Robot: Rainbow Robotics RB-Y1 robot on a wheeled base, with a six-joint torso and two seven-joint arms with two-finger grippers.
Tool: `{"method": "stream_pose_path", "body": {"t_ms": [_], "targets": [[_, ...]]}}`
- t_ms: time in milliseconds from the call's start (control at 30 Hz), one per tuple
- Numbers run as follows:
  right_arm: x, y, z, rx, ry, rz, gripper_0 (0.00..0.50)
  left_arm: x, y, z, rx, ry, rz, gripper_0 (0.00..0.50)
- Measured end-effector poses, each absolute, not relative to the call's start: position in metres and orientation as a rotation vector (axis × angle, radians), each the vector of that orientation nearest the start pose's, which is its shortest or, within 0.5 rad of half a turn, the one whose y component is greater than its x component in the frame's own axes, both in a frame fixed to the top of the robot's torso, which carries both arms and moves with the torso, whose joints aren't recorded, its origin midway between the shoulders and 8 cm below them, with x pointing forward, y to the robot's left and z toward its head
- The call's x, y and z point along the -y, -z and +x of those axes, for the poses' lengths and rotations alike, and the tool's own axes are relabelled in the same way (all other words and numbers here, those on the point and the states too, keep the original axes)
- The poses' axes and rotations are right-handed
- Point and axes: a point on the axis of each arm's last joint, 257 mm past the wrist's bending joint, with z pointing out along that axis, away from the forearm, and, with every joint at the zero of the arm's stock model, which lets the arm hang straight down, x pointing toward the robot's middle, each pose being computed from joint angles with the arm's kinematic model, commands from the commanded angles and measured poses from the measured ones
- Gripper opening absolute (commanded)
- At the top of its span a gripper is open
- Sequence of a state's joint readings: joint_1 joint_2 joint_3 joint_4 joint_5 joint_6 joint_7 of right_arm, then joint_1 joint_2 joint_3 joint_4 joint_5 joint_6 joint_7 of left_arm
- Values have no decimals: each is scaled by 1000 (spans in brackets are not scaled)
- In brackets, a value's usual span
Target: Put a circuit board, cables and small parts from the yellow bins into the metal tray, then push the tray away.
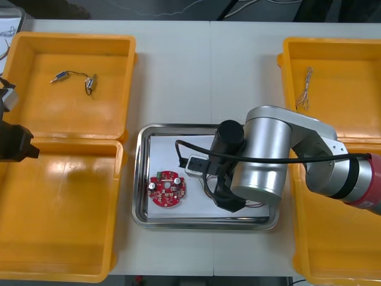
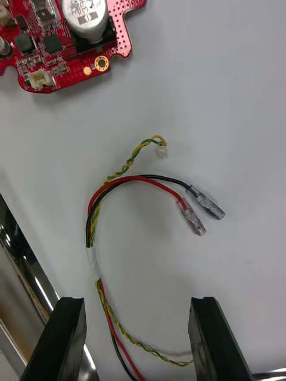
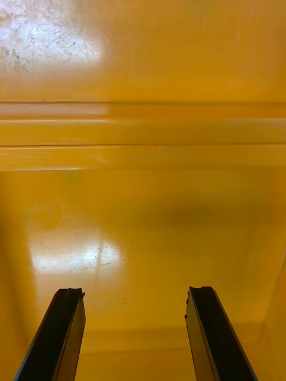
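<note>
Right claw (image 2: 137,305) hangs wide open and empty over the metal tray (image 1: 140,179), centre of the front view.
The red and yellow cable (image 2: 92,259) lies on the tray's white floor and runs lengthwise from between the fingers toward the round red circuit board (image 2: 65,41). Its near end is cut off, and the arm hides only part of the cable from above. Left claw (image 3: 136,297), open and empty, hovers over a yellow bin (image 3: 143,89) at far left.

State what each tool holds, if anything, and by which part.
Nothing is held. The right tool stands open over the red, black and yellow cable lying in the metal tray; the left tool is open over a yellow bin.
</note>
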State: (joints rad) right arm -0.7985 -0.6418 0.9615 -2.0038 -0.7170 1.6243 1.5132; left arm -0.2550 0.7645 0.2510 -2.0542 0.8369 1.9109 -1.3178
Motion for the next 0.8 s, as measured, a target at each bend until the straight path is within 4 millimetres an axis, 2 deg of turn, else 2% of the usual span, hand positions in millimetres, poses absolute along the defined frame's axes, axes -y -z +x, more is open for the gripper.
{"method": "stream_pose_path", "body": {"t_ms": [167,300,600,800], "targets": [[84,257,380,-2310,243,-1613,500,-367,176,393,-2730,23,24,500],[87,235,385,-2329,236,-1539,500,-367,176,393,-2730,23,25,500],[113,171,403,-2388,239,-1332,500,-367,175,393,-2729,21,26,500],[112,125,427,-2356,151,-1151,500,-367,175,393,-2727,21,27,500]]}}
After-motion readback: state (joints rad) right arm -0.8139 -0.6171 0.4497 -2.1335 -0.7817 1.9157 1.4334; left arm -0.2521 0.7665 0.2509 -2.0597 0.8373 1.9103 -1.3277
